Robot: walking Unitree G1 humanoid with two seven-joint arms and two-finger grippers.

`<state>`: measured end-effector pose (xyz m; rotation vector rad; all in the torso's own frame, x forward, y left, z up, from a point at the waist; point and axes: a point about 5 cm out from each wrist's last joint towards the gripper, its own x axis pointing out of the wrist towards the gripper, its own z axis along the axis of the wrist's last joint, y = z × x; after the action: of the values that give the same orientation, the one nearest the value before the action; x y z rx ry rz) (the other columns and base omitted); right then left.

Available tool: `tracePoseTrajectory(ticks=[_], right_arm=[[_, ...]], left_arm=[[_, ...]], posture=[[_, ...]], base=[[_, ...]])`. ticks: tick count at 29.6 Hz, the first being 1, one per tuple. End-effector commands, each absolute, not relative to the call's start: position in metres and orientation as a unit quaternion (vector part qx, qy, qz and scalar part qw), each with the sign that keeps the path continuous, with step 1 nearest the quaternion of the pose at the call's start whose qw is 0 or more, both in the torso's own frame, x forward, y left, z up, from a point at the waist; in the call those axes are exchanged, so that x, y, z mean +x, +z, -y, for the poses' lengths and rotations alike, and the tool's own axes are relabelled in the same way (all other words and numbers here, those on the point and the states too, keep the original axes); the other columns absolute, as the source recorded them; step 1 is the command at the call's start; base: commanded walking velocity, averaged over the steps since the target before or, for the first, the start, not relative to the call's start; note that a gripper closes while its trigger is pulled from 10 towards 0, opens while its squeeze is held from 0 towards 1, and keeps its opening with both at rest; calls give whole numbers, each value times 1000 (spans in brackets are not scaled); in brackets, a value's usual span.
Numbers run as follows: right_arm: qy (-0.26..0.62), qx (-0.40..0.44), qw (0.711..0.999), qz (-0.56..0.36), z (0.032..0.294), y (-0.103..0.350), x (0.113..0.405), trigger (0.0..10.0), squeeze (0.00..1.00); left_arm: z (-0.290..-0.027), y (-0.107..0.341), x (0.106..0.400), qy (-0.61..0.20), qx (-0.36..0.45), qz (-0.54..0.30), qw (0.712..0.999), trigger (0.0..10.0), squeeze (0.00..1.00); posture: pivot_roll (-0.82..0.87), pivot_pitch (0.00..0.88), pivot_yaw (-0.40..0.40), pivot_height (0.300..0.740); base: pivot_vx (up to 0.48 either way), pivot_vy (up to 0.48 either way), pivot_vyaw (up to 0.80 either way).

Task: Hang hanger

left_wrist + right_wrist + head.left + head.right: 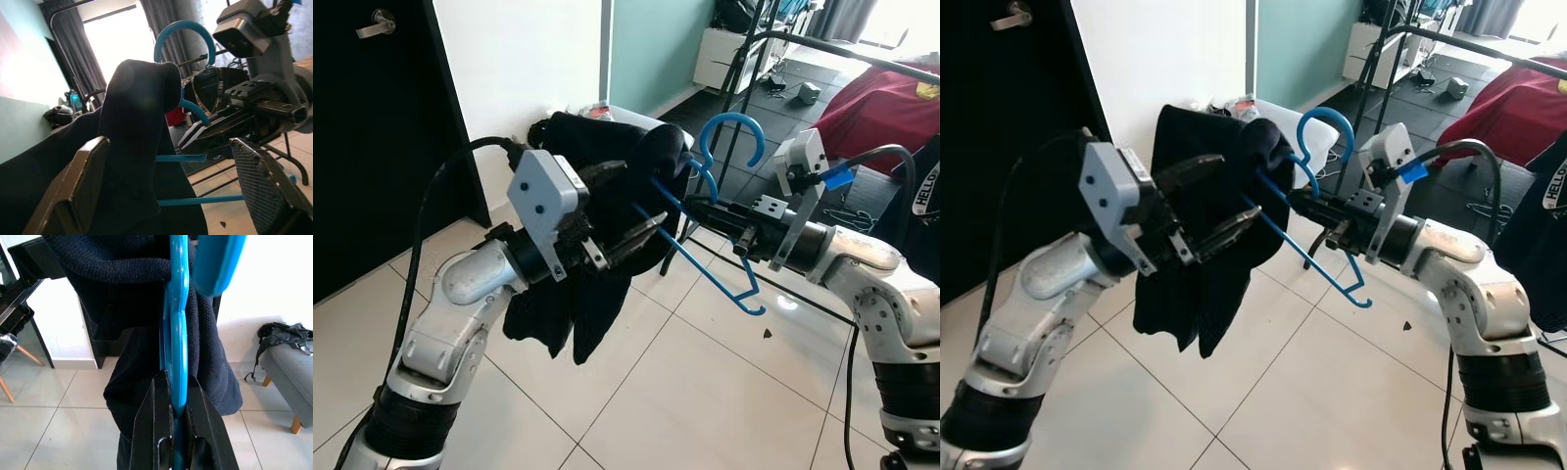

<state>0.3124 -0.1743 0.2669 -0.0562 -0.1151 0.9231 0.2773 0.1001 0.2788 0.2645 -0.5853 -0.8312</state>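
**Blue hanger held mid-air with dark garment half draped**

A blue plastic hanger [720, 211] is held above the tiled floor [705, 392], pinched between the pressed-together fingers of the right gripper [176, 431] just below its hook. A dark knitted garment [1205, 245] is draped over one hanger arm and hangs down below it. The left gripper [631, 211] is positioned at the garment, its fingers [78, 191] spread wide on either side of the cloth. A black clothes rack [773, 44] is seen behind, well apart from the hanger.
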Motion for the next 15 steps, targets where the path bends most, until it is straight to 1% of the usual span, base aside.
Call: tracePoseTrajectory(ticks=[1,2,4,5,6,7,12,15], right_arm=[[448,-33,889,94,172,282,311,10000,0],[448,-33,889,94,172,282,311,10000,0],[455,-31,885,96,170,283,310,10000,0],[455,-31,885,96,170,283,310,10000,0],[460,-31,882,98,168,284,309,10000,0],[467,-30,878,100,166,285,307,10000,0],[485,-30,868,102,161,287,303,10000,0],[487,-30,867,102,160,287,303,10000,0]], left_arm=[[-95,282,275,-384,133,290,866,10000,1000],[-95,282,275,-384,133,290,866,10000,1000],[-97,282,282,-335,165,291,881,10000,1000],[-97,282,282,-335,165,291,881,10000,1000],[-99,280,286,-313,183,286,887,10000,863],[-101,279,289,-297,190,282,892,10000,0],[-105,278,297,-256,209,275,903,10000,0],[-105,278,298,-253,211,275,903,10000,0]], posture=[[-9,87,-58,740],[-9,87,-58,740],[-9,87,-58,740],[-9,87,-58,740],[-10,89,-59,740],[-10,89,-59,740],[-15,93,-57,740],[-15,93,-57,740]], base=[[0,0,0],[0,0,0],[0,0,0],[0,0,0],[0,0,0],[0,0,0],[0,0,0],[0,0,0]])
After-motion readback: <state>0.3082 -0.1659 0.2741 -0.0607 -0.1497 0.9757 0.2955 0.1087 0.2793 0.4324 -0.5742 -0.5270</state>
